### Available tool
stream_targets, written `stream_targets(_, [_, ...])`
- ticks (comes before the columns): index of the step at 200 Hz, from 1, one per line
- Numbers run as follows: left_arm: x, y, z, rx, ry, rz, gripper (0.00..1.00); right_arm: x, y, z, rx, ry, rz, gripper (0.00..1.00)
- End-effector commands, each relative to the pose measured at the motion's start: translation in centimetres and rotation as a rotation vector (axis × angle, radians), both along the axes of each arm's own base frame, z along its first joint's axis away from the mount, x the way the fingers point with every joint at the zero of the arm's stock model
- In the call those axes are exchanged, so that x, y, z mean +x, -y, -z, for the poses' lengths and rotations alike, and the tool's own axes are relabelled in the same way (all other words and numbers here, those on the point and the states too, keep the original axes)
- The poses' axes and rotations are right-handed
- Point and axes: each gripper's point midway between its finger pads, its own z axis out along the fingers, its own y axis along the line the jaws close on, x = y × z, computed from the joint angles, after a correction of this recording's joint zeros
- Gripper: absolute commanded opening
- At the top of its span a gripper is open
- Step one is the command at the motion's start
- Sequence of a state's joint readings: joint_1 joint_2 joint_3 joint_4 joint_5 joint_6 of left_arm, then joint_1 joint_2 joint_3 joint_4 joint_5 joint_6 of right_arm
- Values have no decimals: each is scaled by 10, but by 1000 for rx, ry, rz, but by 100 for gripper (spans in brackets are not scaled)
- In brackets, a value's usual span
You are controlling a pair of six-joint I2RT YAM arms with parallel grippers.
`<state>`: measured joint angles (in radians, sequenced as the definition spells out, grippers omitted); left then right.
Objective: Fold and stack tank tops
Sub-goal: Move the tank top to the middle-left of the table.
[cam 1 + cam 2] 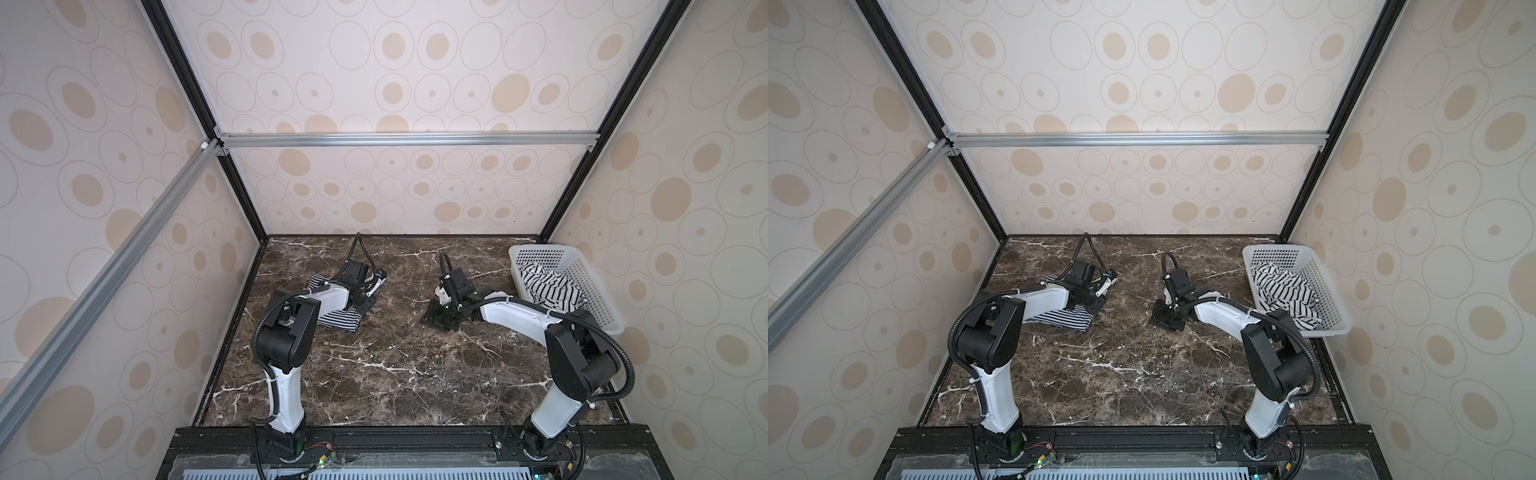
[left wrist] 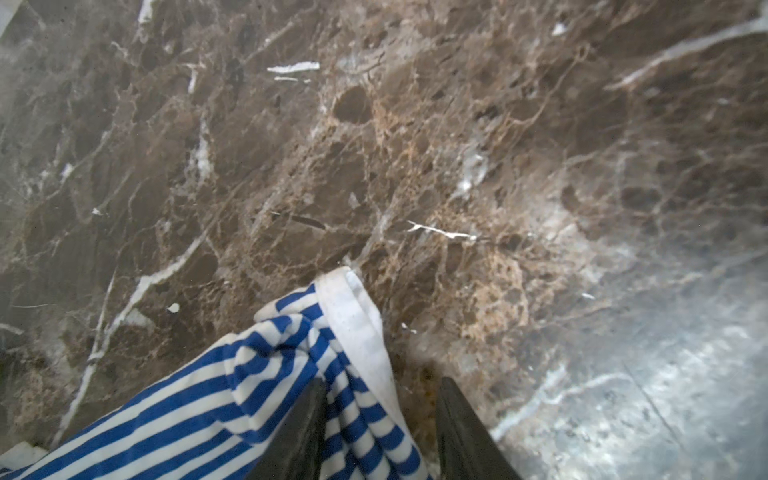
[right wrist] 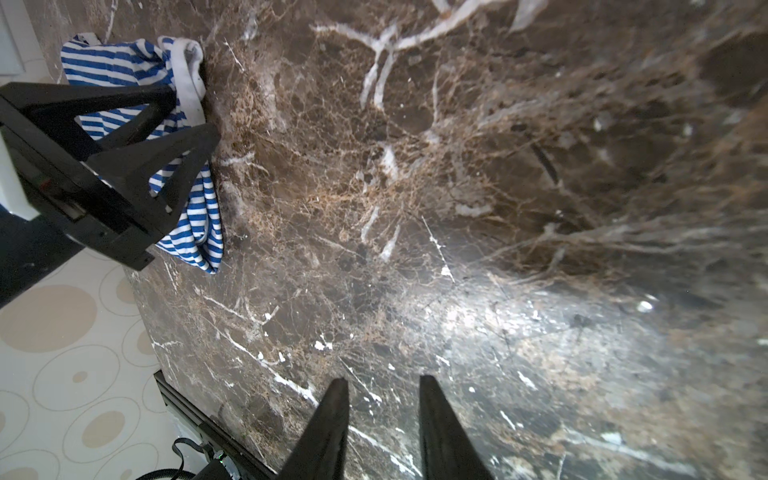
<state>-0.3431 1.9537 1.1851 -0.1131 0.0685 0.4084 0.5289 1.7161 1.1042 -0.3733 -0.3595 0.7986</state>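
The finely striped tank top lies bunched on the marble table at the left, partly under my left arm. My left gripper is low over its right edge. Its jaws stand apart with a fold of the blue-and-white cloth and its white trim between them, and bare marble shows beside one finger. The right wrist view shows the same top behind the left gripper. My right gripper hovers open over bare marble mid-table. The wider-striped tank top lies crumpled in the basket.
A white perforated basket stands at the back right corner against the wall. Patterned walls close in the dark marble table on three sides. A black rail with the arm bases runs along the front edge.
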Motion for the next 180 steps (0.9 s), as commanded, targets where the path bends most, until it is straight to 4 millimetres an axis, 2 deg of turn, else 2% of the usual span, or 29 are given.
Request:
stream_targets(1, [16, -27, 3, 42, 23, -93, 43, -2, 0, -6, 2, 13, 10, 31])
stream_targets(30, [21, -61, 12, 71, 20, -203, 43, 0, -2, -9, 10, 18, 8, 31])
stream_targets(59, [16, -78, 15, 67, 5, -240, 43, 0, -3, -9, 9, 13, 4, 31])
stream_targets(133, [-22, -126, 24, 114, -35, -277, 42, 2, -6, -11, 10, 12, -6, 31])
stream_targets(180, [-36, -151, 14, 122, -21, -294, 43, 4, -8, -14, 18, 17, -2, 32])
